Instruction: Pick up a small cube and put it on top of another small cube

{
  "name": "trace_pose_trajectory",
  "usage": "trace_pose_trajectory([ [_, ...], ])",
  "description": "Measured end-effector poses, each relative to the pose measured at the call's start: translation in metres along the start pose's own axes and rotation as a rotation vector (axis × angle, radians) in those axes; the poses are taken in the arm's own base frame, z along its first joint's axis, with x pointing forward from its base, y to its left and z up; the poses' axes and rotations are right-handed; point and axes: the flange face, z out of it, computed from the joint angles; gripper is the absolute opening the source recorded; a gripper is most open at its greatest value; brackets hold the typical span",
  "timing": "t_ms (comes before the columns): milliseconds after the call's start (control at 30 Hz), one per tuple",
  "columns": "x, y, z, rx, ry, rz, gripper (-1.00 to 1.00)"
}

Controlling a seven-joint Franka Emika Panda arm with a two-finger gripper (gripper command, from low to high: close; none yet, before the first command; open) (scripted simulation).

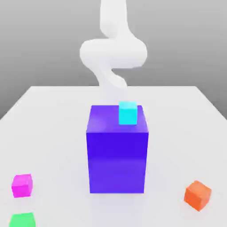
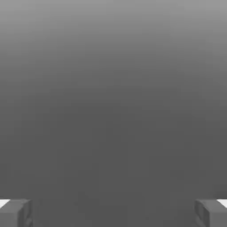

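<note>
A large glossy blue-violet block (image 1: pixel 117 150) stands in the middle of the flat white table (image 1: pixel 57 128), its upper face well above the tabletop. On that upper face, toward the exterior view's right, sits a small cyan cube (image 1: pixel 127 112). Behind the block the white robot arm (image 1: pixel 113 51) rises in a curved bend, its lower part hidden by the block and the cyan cube.

The small bright magenta-pink cube (image 1: pixel 22 185) rests on the table near the front, at the exterior view's left, well apart from the big block. Just in front of it, at the picture's lower edge, lies a small green cube (image 1: pixel 22 220), partly cut off. A small orange cube (image 1: pixel 197 195) sits turned on the table at the exterior view's right front, also well apart from the block.

In the hand view the gripper (image 2: pixel 113 213) has its two grey fingertips (image 2: pixel 17 213) spread wide, with nothing between them and plain grey beyond.

Bare table lies on both sides of the block and between it and the front cubes. The table's far edge runs behind the arm.
</note>
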Motion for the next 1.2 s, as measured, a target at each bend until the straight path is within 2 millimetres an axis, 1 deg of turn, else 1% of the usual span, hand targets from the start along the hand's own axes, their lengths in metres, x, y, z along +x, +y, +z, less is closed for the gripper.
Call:
trace_pose_trajectory([
  [100,0.017,0.024,0.064,-0.108,-0.008,0.139,0.0],
  [233,0.035,0.071,0.14,-0.241,-0.017,0.322,0.0],
  [300,0.041,0.1,0.175,-0.304,-0.021,0.415,0.0],
  [400,0.046,0.149,0.223,-0.397,-0.026,0.557,0.0],
  [533,0.044,0.221,0.277,-0.515,-0.033,0.75,0.0],
  [667,0.035,0.308,0.318,-0.632,-0.031,0.971,0.0],
  [767,0.011,0.358,0.346,-0.709,-0.046,1.106,0.0],
  [833,-0.006,0.39,0.361,-0.756,-0.054,1.194,0.0],
  [900,-0.018,0.409,0.378,-0.772,-0.056,1.225,0.0],
  [1000,-0.036,0.429,0.405,-0.777,-0.056,1.234,0.0],
  [1033,-0.04,0.434,0.411,-0.778,-0.056,1.234,-1.0],
  [1200,-0.04,0.434,0.411,-0.776,-0.054,1.234,-1.0],
])
